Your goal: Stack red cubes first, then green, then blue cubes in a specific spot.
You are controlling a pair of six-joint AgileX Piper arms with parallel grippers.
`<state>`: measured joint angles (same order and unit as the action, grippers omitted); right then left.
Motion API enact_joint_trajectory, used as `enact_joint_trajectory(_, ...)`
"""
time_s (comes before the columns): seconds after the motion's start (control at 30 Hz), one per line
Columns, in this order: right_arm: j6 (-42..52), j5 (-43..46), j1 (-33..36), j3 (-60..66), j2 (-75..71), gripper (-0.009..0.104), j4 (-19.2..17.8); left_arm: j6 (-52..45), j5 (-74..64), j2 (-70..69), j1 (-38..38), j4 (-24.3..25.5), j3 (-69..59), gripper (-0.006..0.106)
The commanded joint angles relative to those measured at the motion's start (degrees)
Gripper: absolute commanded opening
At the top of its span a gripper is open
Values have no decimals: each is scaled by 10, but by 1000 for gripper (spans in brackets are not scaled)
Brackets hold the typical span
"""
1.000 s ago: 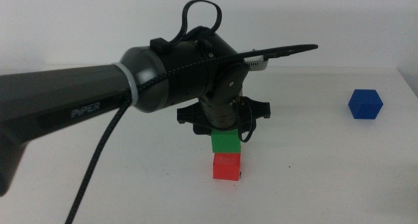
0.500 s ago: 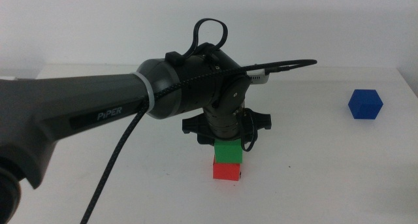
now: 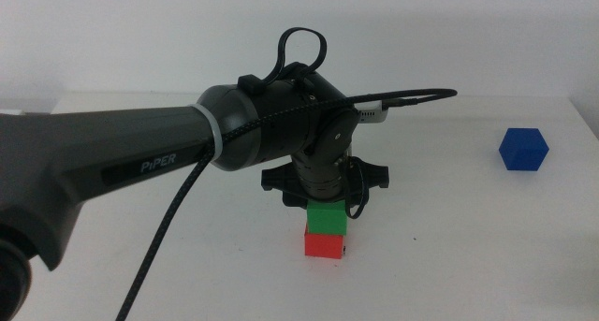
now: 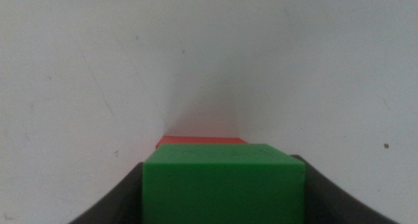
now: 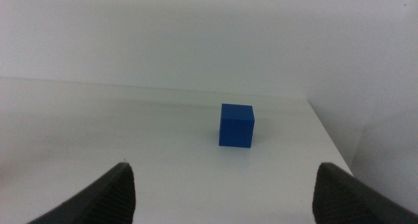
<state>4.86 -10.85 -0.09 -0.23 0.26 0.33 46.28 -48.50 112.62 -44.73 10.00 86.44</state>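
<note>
Two cubes stacked: my left pincer [image 3: 325, 205] clenches green [image 3: 327, 218] by its flat sides atop red [image 3: 325, 243]; light, rigid; right pincer [image 5: 222, 185] spread.

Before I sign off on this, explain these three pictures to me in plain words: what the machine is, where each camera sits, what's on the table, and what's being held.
This is a two-armed robot at a white table. The middle view looks forward and down over it; the other two come from cameras on each arm's wrist.

In the middle view, the big dark arm from the left ends in the left gripper, a two-jawed clamp. It holds the green cube, which sits on the red cube. The left wrist view shows the same from just above: the green cube between the jaws, a sliver of red cube past it.

The blue cube sits alone at the far right. The right gripper waits, jaws apart, facing the blue cube.
</note>
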Motion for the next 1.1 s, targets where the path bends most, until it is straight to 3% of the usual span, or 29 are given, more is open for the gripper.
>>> enact_joint_trajectory(0.0, 1, 8, -5, 2, -3, 93, -3, -5, 0, 2, 2, 7, -1, 49)
enact_joint_trajectory(0.07, 1, 8, -5, 2, -3, 93, -3, -17, 3, 2, 2, 12, -1, 66)
enact_joint_trajectory(0.23, 1, 8, -5, 2, -3, 93, -3, -29, 3, -17, 2, 21, 0, 87)
enact_joint_trajectory(0.43, 1, 8, -5, 2, -3, 93, -3, -71, -7, -141, 2, 32, 0, 91)
enact_joint_trajectory(0.6, 1, 8, -5, 2, -3, 93, -3, -258, -57, -307, 3, 38, -27, 91)
enact_joint_trajectory(0.83, 1, 8, -5, 2, -3, 93, -3, -416, -31, -605, 23, -81, -185, 91)
enact_joint_trajectory(0.97, 1, 8, -5, 2, -3, 93, -3, -455, -59, -659, 25, -151, -188, 91)
enact_joint_trajectory(1.07, 1, 8, -5, 2, -3, 93, -3, -463, -62, -668, 25, -176, -188, 91)
